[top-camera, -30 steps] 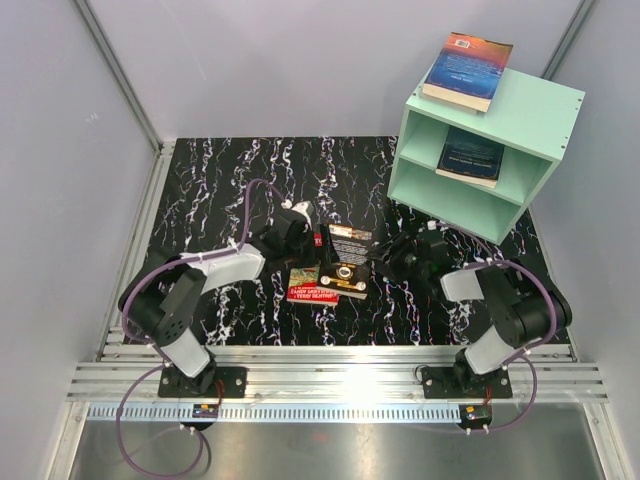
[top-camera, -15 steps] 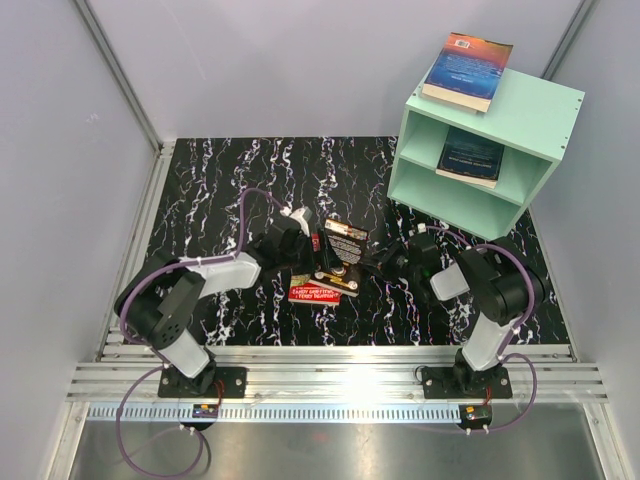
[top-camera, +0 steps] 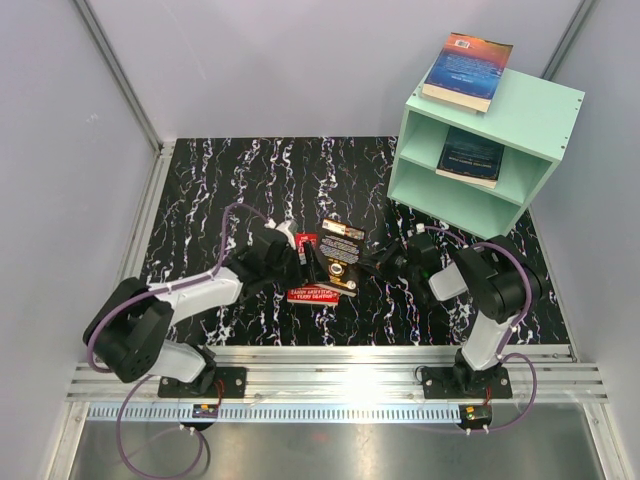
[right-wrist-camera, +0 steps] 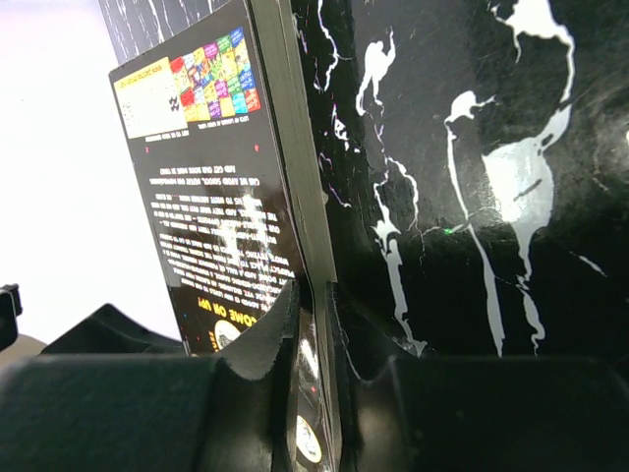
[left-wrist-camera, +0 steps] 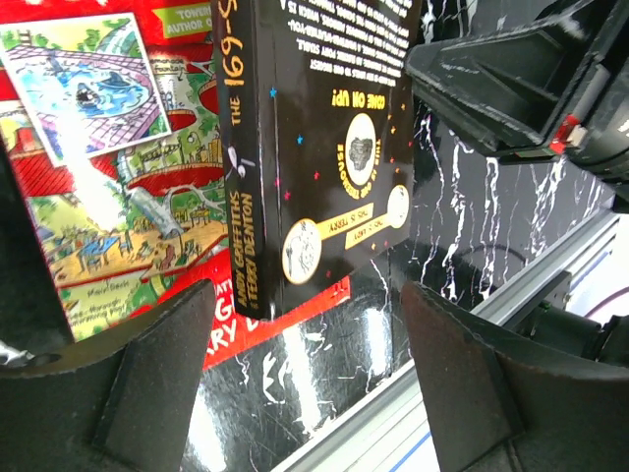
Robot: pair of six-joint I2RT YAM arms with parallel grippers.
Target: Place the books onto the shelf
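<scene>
Well, glossy black paperback (top-camera: 338, 256), marbled tabletop (top-camera: 235, 172)

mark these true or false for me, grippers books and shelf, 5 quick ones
1. The right gripper is clamped on the black book. True.
2. The left gripper is shut on the red book. False: its jaws stand open and hold nothing.
3. A blue-orange book lies on top of the shelf. True.
4. Both shelf compartments are empty. False: a dark book lies in the upper one.
5. The red book lies flat on the table. True.
</scene>
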